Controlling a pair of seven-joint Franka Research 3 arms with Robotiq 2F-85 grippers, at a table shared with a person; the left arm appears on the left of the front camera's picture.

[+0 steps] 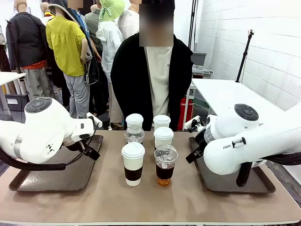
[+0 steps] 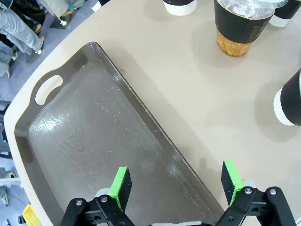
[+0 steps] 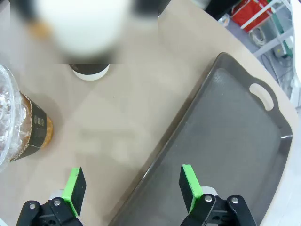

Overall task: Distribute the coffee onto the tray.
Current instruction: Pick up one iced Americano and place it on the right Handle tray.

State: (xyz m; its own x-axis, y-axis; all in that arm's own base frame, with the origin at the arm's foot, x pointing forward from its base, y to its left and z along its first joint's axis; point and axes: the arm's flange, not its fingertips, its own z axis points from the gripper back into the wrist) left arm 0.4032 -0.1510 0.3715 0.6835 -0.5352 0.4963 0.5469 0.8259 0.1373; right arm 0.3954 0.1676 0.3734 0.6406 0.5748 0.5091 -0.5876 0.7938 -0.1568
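on the tan table (image 1: 94,207), the brown-sleeved white paper cup (image 2: 289,101) is seen upright at two o'clock of the released left gripper (image 2: 176,181), the clear dome-lidded amber iced coffee (image 3: 28,127) at ten o'clock of the released right gripper (image 3: 132,183).

Front across table (image 1: 94,200) (wrist cameras overhead)

White cup (image 1: 133,161), brown sleeve (image 1: 133,173); grey tray (image 1: 51,181).
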